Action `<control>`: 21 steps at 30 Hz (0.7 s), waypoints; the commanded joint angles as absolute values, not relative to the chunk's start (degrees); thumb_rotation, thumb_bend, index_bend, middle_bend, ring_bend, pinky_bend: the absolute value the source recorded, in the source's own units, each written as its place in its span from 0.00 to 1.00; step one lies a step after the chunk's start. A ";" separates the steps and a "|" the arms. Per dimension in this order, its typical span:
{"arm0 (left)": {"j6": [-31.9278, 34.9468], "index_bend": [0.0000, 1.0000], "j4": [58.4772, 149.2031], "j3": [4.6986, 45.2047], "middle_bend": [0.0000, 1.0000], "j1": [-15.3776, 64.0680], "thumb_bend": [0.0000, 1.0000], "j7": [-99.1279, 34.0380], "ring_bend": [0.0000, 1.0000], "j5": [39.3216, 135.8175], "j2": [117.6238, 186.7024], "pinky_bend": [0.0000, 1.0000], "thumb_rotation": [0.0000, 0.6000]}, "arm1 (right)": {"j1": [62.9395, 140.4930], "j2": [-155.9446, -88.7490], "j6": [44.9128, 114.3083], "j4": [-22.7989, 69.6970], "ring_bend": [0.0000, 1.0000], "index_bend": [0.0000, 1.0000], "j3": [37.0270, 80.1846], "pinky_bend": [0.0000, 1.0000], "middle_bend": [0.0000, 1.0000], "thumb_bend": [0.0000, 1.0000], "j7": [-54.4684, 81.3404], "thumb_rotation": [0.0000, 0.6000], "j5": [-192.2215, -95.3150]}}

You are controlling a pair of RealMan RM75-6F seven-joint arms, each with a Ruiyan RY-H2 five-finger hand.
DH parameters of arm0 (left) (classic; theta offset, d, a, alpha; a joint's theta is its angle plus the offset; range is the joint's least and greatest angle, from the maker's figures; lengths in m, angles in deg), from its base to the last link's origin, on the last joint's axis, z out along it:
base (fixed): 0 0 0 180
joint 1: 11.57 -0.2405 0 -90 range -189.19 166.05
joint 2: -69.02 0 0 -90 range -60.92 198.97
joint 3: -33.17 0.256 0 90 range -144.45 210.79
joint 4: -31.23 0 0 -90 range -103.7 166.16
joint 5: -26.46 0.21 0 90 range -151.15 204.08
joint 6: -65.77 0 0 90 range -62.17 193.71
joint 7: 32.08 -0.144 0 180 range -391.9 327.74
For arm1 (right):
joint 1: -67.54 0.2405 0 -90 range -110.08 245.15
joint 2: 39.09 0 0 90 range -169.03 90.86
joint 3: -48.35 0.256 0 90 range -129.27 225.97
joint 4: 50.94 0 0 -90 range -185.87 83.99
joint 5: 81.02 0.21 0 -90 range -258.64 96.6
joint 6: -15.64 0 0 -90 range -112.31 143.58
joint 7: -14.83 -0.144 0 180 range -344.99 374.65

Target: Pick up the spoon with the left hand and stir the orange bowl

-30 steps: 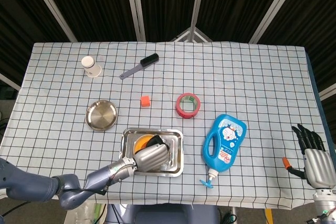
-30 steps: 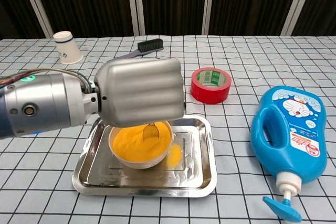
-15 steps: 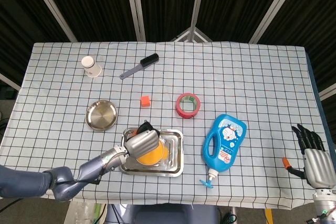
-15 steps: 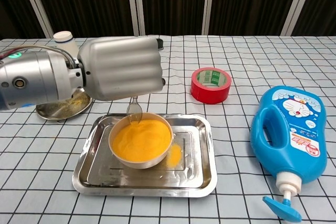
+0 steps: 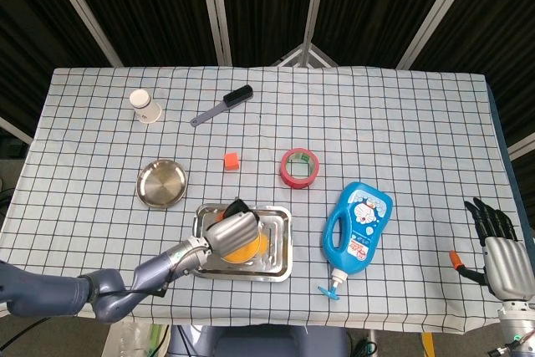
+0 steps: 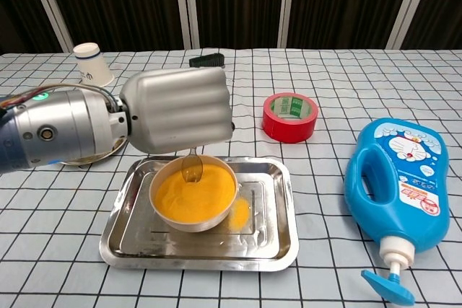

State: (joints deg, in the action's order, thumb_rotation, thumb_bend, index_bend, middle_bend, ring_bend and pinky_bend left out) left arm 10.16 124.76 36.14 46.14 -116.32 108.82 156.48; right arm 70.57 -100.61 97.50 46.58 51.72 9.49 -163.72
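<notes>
Left hand [image 6: 180,110] right above orange bowl [image 6: 193,200], fingers curled tight round spoon [image 6: 192,167] handle. Handle hidden inside fist. Spoon hangs straight down from fist, long way up-and-down, scoop end just at orange powder near back rim of bowl. Bowl sits in silver tray [image 6: 278,232] on checked worktop. Some powder spilled in tray beside bowl. Stirring means swinging scoop round inside rim, fist staying above. Right hand [image 5: 506,258] far off at worktop edge, fingers spread, holding nothing.
</notes>
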 commanded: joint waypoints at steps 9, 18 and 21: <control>10.37 0.83 126.73 35.53 1.00 45.44 0.70 -115.92 0.99 109.45 156.99 1.00 1.00 | 70.57 -100.61 97.46 46.59 0.00 0.00 51.70 0.00 0.00 0.38 9.53 1.00 -163.69; 10.02 0.83 130.05 35.76 1.00 44.43 0.70 -115.50 0.99 111.13 155.19 1.00 1.00 | 70.59 -100.63 97.38 46.67 0.00 0.00 51.65 0.00 0.00 0.38 9.73 1.00 -163.68; 9.96 0.83 130.48 35.76 1.00 44.09 0.70 -115.62 0.99 111.54 154.33 1.00 1.00 | 70.55 -100.59 97.40 46.68 0.00 0.00 51.66 0.00 0.00 0.38 9.70 1.00 -163.60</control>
